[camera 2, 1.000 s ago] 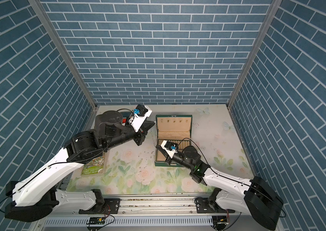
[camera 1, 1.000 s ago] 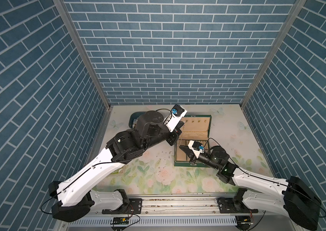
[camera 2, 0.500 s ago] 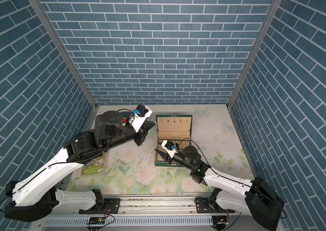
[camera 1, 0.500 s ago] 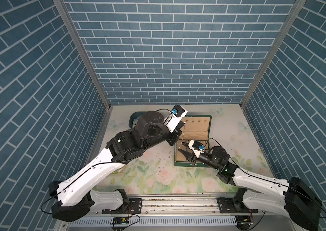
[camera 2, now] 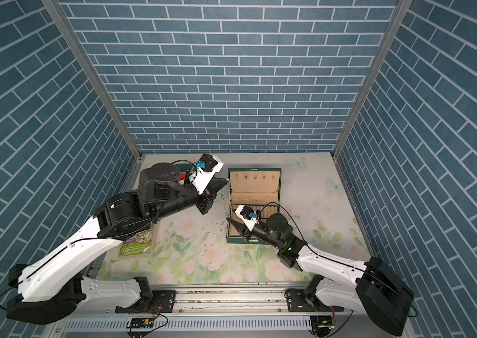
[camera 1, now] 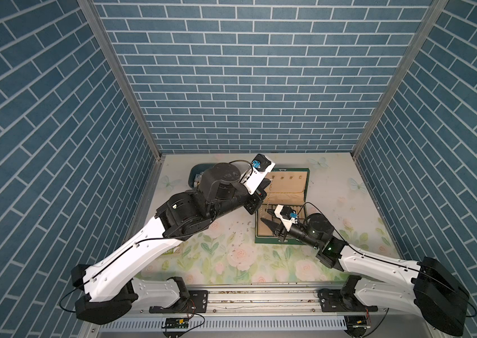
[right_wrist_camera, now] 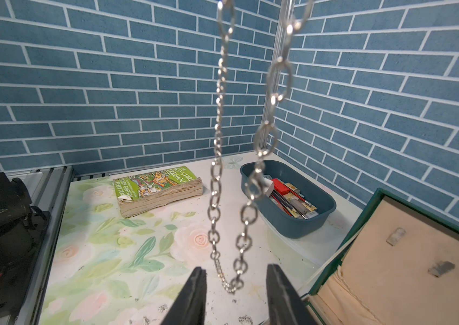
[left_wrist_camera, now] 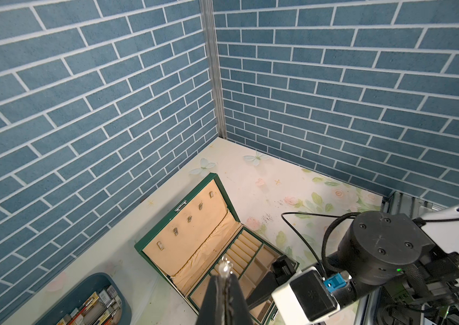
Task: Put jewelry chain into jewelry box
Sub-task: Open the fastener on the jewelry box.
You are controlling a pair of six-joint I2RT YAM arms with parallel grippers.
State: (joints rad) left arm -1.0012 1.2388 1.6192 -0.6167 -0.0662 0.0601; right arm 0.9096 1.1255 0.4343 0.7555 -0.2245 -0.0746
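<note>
Left hand: the left hand (left_wrist_camera: 224,284) is clenched on the top end of a thin, pale metal link chain (right_wrist_camera: 218,135). In the left wrist view a few links poke out past its black fingertips. In both top views it is raised beside the left edge of the open lid.

Chain: it hangs doubled, two strands dropping from the left hand to a loop at the bottom. In both top views (camera 1: 267,197) (camera 2: 225,199) it runs down just beside the box's left edge. It is not in the box. The bottom of the loop shows against the tabletop next to the box's rim, and I cannot tell whether it touches down.

Right hand: the right hand (right_wrist_camera: 236,268) is released. Its two black fingers are spread apart, with the bottom of the loop hanging between them and touching neither in the right wrist view.

Jewelry box: a dark green rectangular hinged jewelry box (camera 1: 287,187) (left_wrist_camera: 194,233) with beige velvety lining. It stands open, with small hooks in the lid and ring rolls and square compartments in the base.

Tub: a rounded blue-teal plastic tub (right_wrist_camera: 287,222) of mixed small items sits to the left of the box.

Book: a worn green paperback book (right_wrist_camera: 155,180) lies flat, apart from the tub.

Tabletop: a floral-printed tabletop (right_wrist_camera: 95,253) with tiny dark specks scattered on it.
</note>
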